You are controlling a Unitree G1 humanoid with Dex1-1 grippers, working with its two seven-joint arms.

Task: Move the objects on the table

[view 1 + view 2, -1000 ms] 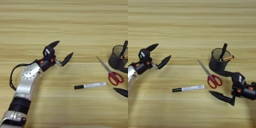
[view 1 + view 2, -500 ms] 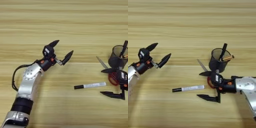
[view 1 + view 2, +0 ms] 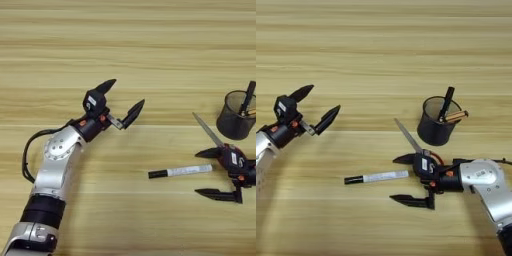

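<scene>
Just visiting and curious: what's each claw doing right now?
Left claw open, hovering over bare table. Right claw open beside white marker's end, covering the scissors' handles. Pen cup untouched.

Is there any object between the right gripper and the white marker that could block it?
Nothing visible does. The right gripper is open, just right of the white marker, with only bare table between. The scissors lie behind the gripper, not in the gap.

A black cable (image 3: 24, 157) curves in a loop at the left side of the table (image 3: 125, 40), low in the left eye view. It probably hangs just above the wood, though it may rest on it.
</scene>
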